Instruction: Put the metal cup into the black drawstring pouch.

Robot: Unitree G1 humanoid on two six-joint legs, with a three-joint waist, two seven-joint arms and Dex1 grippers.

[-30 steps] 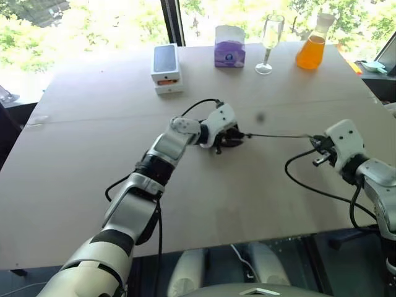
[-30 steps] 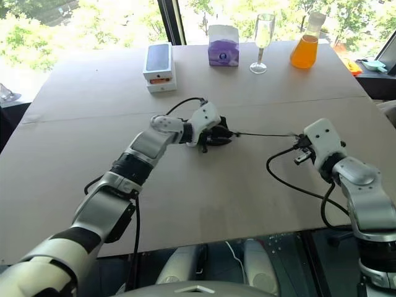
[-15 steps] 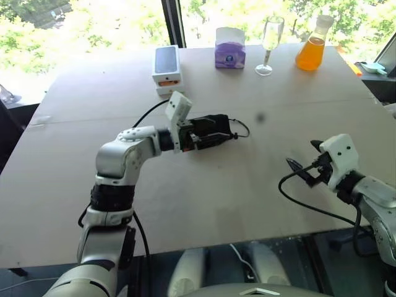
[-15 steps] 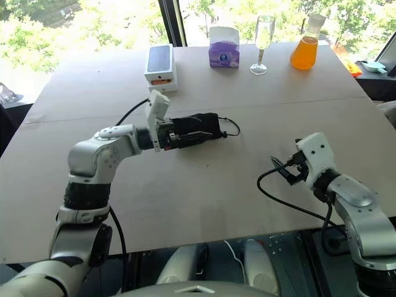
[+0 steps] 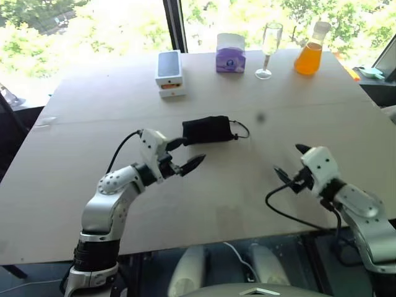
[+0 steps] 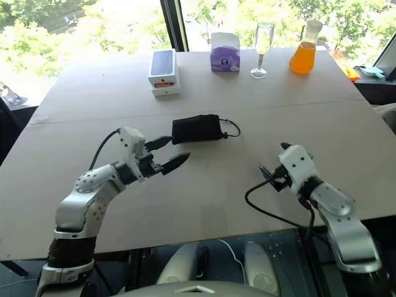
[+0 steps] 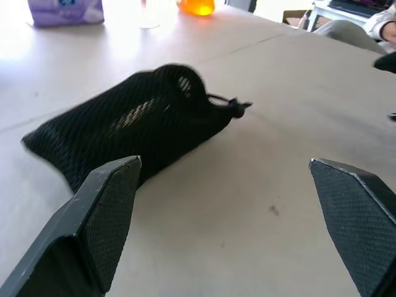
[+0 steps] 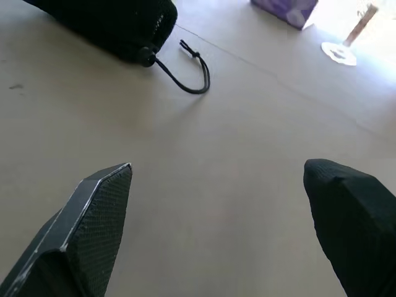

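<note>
The black drawstring pouch (image 5: 207, 130) lies on its side in the middle of the table, its mouth drawn shut and its thin cord (image 8: 195, 68) curled loose beside it. The metal cup is hidden. My left gripper (image 5: 193, 150) hovers open just in front of the pouch, a little apart from it, with nothing between its fingers. In the left wrist view the pouch (image 7: 136, 127) sits just beyond the left gripper (image 7: 226, 167). My right gripper (image 5: 289, 159) is open and empty off to the right, well clear of the cord.
Along the table's far edge stand a white phone box (image 5: 169, 71), a purple tissue box (image 5: 230, 52), a tall wine glass (image 5: 269, 49) and an orange flask (image 5: 309, 52). A seam crosses the tabletop (image 5: 74, 117) behind the pouch.
Both grippers have opened. The left one let go of the pouch and drew back toward me and leftward. The right one released the taut cord and pulled back; the cord now lies slack.
</note>
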